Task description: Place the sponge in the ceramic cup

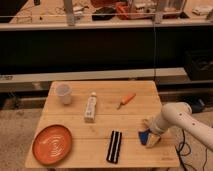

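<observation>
A small bright blue sponge (144, 136) lies near the right front corner of the wooden table (105, 122). My gripper (150, 134) is right at the sponge, reaching in from the right on the white arm (180, 117), and covers part of it. The white ceramic cup (63, 93) stands upright at the table's back left corner, far from the gripper.
A white tube (90, 107) lies mid-table, an orange-handled tool (126, 100) behind the gripper, a black-and-white striped bar (115, 146) at the front centre, and an orange plate (52, 144) at the front left. A dark shelf unit stands behind the table.
</observation>
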### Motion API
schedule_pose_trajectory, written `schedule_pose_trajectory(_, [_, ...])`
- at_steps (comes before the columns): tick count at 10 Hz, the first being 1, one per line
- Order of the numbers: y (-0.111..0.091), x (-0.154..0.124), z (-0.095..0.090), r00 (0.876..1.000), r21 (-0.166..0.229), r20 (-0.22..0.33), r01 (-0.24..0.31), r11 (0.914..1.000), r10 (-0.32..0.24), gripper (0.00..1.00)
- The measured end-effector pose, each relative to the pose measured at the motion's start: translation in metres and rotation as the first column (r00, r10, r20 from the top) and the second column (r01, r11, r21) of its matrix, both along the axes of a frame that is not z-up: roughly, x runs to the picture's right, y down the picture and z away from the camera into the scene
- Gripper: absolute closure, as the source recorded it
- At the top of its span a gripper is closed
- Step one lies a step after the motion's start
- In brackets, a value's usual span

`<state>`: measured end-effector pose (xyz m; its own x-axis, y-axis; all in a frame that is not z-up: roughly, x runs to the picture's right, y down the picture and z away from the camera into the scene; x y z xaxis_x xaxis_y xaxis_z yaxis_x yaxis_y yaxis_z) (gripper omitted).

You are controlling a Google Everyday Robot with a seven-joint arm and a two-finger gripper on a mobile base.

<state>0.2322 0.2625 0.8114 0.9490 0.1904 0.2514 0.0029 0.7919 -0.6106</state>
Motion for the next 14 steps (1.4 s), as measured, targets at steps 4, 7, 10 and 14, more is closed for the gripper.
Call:
schedule_pose_trajectory(4, [-0.0001,0.0004,0.0006,1.000,-0.004,-0.005,-0.003,1.0000,0.003,0.20])
schedule_pose_trajectory(7, [-0.0014,-0.0015,0.0017,1.000,-0.007,-0.004,-0.001,1.0000,0.001,0.20])
schedule_pose_trajectory(10, [-0.0017,-0.0009,0.0012,1.000,-0.010,-0.011,-0.002,0.9999,0.002,0.22])
schedule_pose_trajectory(14, [-0.0031,-0.0035,0.0020,1.000,-0.015,-0.016,0.004,0.9999,-0.005,0.29])
